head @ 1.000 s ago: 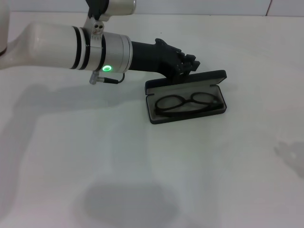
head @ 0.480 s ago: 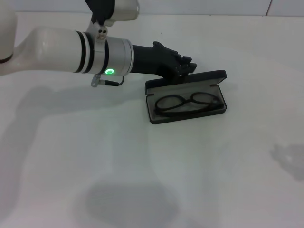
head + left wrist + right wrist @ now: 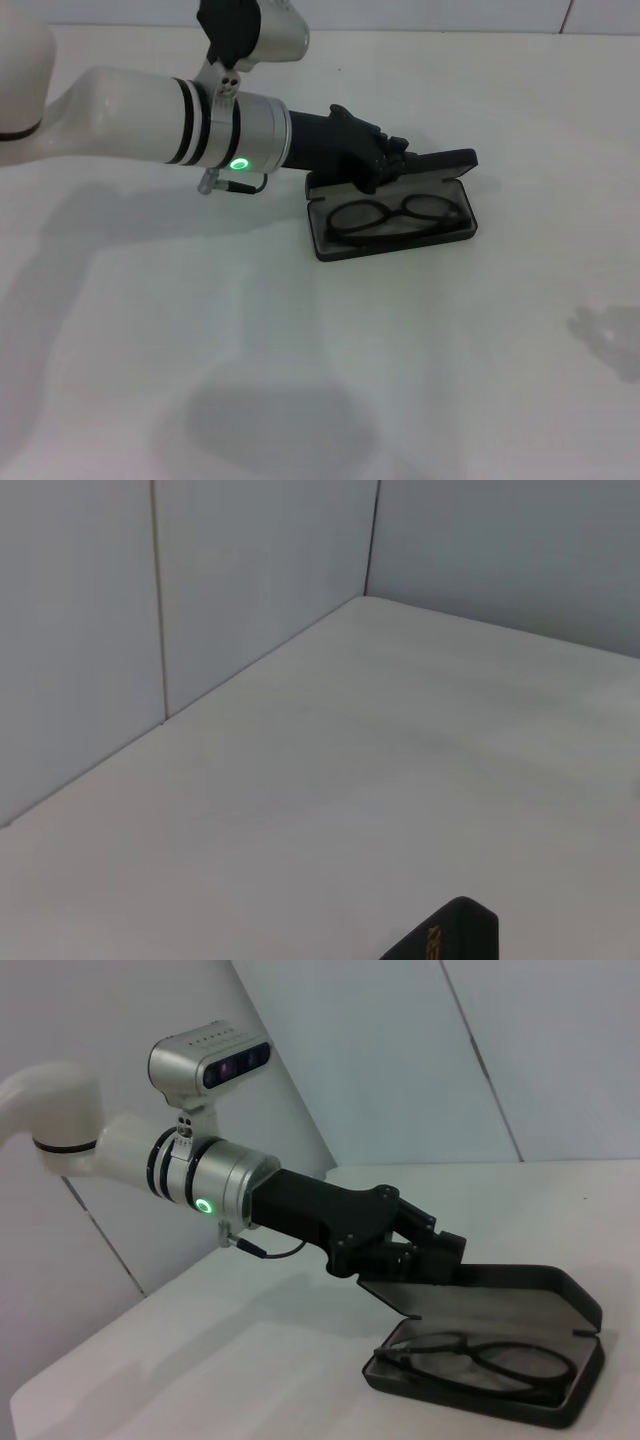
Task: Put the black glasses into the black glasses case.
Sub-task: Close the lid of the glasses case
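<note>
The black glasses (image 3: pixel 395 217) lie folded inside the open black glasses case (image 3: pixel 332 250), on its grey lining; they also show in the right wrist view (image 3: pixel 480 1360), inside the case (image 3: pixel 585 1385). The case's lid (image 3: pixel 445 160) stands tilted forward over the base. My left gripper (image 3: pixel 393 160) is at the lid's back edge near its middle, with its fingers together against the lid, as the right wrist view (image 3: pixel 438 1248) also shows. My right gripper is out of view.
The case sits on a plain white table (image 3: pixel 300 350) with pale walls behind it. My left arm (image 3: pixel 150 125) reaches in from the left above the table. A small black tip (image 3: pixel 450 935) shows in the left wrist view.
My left arm has moved a little right and down toward the case. The lid has tipped further forward over the base. The glasses have not moved.
</note>
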Available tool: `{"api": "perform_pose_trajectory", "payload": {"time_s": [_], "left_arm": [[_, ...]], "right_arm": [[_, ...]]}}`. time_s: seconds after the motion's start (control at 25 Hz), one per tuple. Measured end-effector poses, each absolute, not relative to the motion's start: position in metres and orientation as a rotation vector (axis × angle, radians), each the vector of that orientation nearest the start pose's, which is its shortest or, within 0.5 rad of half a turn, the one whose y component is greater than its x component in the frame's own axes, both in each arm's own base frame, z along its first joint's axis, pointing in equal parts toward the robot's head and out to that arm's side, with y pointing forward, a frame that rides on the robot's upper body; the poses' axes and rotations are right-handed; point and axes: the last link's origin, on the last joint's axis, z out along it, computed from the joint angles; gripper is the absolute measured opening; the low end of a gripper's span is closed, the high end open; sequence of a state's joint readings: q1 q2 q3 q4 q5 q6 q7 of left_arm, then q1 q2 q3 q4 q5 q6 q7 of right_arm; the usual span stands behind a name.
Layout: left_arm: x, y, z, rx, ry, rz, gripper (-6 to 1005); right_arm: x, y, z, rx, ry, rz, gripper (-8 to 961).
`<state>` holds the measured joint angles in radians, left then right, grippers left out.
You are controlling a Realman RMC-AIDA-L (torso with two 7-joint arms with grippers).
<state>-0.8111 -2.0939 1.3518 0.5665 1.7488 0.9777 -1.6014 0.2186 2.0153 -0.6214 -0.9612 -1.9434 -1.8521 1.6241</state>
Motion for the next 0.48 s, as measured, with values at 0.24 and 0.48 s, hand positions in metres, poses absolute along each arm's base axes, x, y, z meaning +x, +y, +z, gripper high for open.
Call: {"api": "perform_pose_trajectory", "payload": {"time_s": [0.24,0.48], "left_arm": [[-0.163,0.400,-0.090,-2.802,-0.481,-0.340,194],[-0.164,0.391,-0.097,-2.859,-0.455,-0.302,192]], "right_arm": [[0.318,0.244,0.083,-2.614,0.916,0.715,175],[0.318,0.245,0.080,-2.617,0.919,0.729,179]]}}
